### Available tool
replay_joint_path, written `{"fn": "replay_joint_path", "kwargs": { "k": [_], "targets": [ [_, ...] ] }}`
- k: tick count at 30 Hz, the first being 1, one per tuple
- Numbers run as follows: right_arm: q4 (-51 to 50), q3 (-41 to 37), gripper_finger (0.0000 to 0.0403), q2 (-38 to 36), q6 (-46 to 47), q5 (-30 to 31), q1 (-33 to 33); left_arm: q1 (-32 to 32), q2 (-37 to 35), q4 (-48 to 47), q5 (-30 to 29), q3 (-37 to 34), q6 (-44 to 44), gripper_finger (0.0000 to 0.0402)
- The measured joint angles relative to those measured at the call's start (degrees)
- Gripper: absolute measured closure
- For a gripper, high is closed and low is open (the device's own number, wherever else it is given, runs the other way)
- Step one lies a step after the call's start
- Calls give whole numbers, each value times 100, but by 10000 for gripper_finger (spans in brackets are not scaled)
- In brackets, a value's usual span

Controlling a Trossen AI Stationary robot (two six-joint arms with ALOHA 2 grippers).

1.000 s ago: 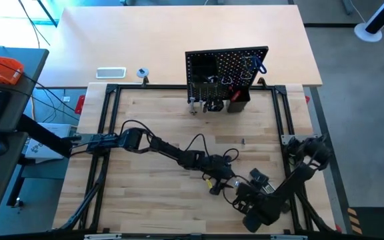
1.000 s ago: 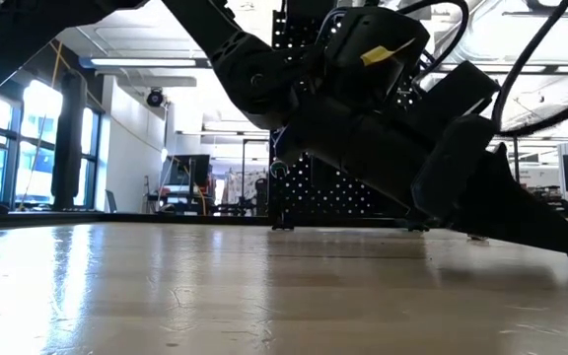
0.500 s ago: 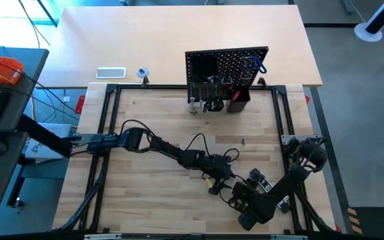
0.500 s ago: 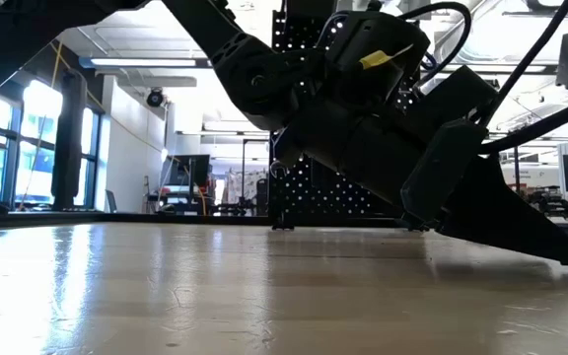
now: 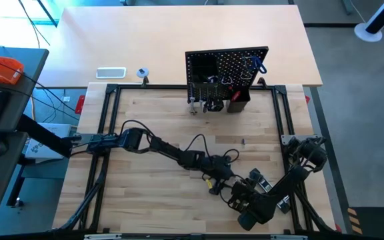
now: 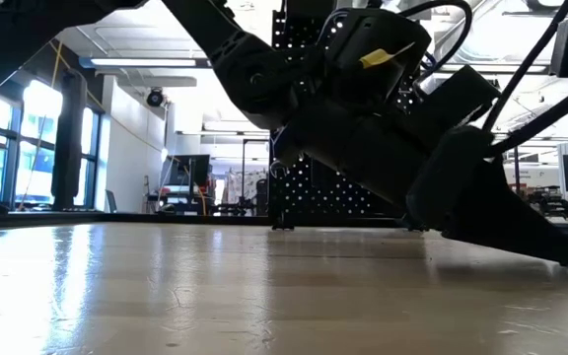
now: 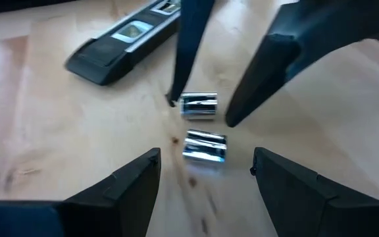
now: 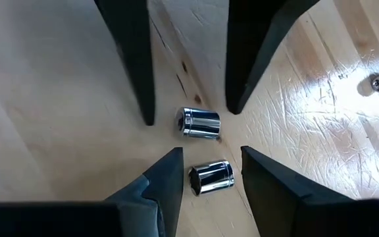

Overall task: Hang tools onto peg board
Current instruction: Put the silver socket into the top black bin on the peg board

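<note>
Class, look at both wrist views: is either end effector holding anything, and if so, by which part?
Nothing is held. Both the left end effector and the right end effector stand open over two small shiny metal cylinders lying on the wooden table.

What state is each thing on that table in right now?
Left gripper: open, fingers either side of a socket.
Right gripper: open, astride the other socket.
Two chrome sockets: lying on their sides, apart, unheld.
Peg board: upright, tools hung on it.
Black bar: lying flat.

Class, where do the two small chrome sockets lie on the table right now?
The two chrome sockets lie side by side on the wooden table, near its front edge, right of centre, between the open left claw and right claw.
</note>
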Motion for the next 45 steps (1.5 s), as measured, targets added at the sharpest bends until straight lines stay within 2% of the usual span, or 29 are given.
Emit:
{"fn": "replay_joint_path", "kwargs": {
  "k": [8,14,18,22,28,31,35,41,45],
  "targets": [
    [54,0,256,-3,4,-7,4,0,0,190,-317,-2,298,165],
    [49,2,256,-7,-21,-2,6,36,8,197,277,0,444,165],
    [48,2,256,-7,-55,-2,0,63,104,214,297,-4,355,173],
    [80,2,261,-9,-55,-1,-7,76,146,288,289,0,340,221],
    [96,4,265,-9,-38,-2,-4,85,146,269,320,0,542,331],
    [97,4,265,-38,-41,-42,1,90,146,256,536,0,660,353],
    [-33,7,266,-187,31,-44,58,90,146,201,569,2,658,326],
    [-328,9,266,-434,249,-71,200,120,146,186,480,4,357,226],
    [-541,3,266,-452,244,-442,244,122,146,215,517,4,91,173]
  ]
}}
